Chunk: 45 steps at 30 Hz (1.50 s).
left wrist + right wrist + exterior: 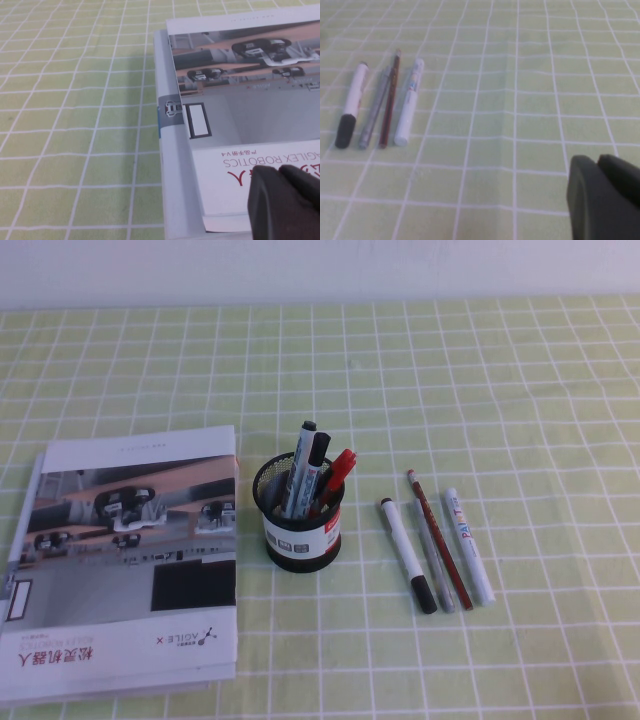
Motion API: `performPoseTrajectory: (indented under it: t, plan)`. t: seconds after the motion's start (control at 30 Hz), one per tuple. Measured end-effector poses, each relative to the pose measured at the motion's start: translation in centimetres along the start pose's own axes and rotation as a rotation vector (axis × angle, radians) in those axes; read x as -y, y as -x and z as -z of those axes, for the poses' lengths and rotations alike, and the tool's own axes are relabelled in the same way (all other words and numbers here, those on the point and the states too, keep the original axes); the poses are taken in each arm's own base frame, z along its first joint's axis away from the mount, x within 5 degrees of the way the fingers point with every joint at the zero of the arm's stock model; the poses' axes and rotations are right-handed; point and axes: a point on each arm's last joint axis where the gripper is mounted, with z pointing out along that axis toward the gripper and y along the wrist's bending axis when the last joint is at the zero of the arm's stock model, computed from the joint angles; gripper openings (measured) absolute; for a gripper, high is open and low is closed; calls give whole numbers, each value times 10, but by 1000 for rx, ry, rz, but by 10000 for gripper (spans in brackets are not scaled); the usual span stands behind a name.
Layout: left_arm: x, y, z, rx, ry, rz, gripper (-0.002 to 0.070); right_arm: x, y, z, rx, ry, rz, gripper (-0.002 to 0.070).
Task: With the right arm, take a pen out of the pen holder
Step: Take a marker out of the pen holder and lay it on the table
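Note:
A black mesh pen holder (300,525) stands mid-table. It holds two black-capped markers (303,465) and a red pen (340,468), all leaning. To its right several pens lie side by side on the cloth: a white marker with a black cap (407,554) (351,110), a grey pen (435,558) (376,112), a red-brown pencil (438,538) (390,102) and a white paint pen (468,544) (409,102). Neither arm shows in the high view. My right gripper (596,162) is shut and empty above bare cloth, well away from the lying pens. My left gripper (277,172) is shut over the booklet.
A stack of white booklets (130,560) (240,100) lies left of the holder, close beside it. A green checked cloth (480,370) covers the whole table.

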Motion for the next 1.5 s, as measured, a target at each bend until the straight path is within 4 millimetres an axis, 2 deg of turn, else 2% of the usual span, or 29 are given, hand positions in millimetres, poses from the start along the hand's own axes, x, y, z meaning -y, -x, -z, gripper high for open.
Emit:
performPoseTrajectory:
  t: [0.47,0.77,0.87,1.1,1.33,1.5]
  plan:
    - [0,0,0,0,0,0,-6,-6,21,3,218,117,-413,-13]
    - [0,0,0,0,0,0,-6,-5,26,4,266,135,-531,-13]
    - [0,0,0,0,0,0,-6,-9,28,6,225,162,-551,-13]
    - [0,0,0,0,0,0,-6,-22,62,10,20,208,-515,-13]
    - [0,0,0,0,0,0,-6,-28,82,-12,-253,173,-387,-13]
    - [0,0,0,0,0,0,-6,-28,94,-33,-351,151,-336,-13]
